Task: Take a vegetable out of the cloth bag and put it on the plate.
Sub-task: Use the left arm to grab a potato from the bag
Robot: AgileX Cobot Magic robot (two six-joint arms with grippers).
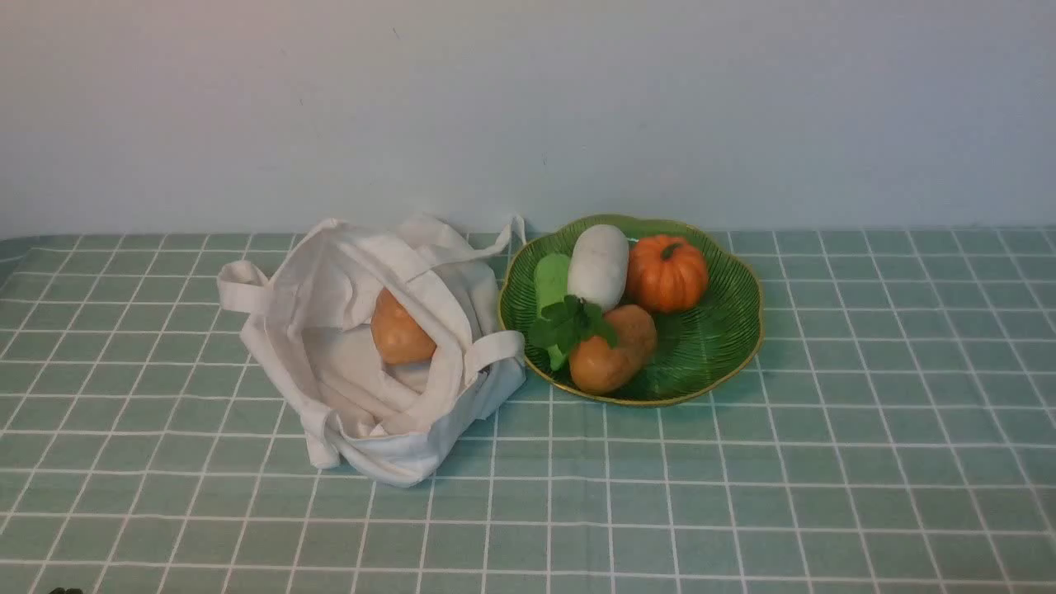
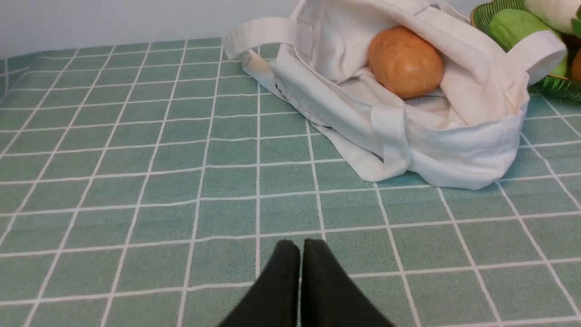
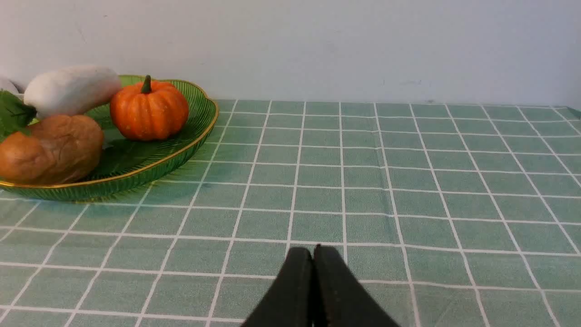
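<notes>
lying in the floppy off-white bag (image 1: 330, 272), the potato (image 1: 402, 332) looks smooth, oval, tan-orange; left gripper (image 2: 300, 254) and right gripper (image 3: 313, 261) are pinched closed, empty.

- Two potatoes: paler potato (image 1: 402, 330), darker potato (image 1: 610, 351)
- One pumpkin (image 1: 667, 272)
- One white vegetable (image 1: 599, 266)
- One green leafy vegetable (image 1: 551, 280)
- One bag (image 1: 396, 450)
- One plate (image 1: 718, 330)
- Two grippers: left gripper (image 2: 300, 254), right gripper (image 3: 313, 259)
</notes>
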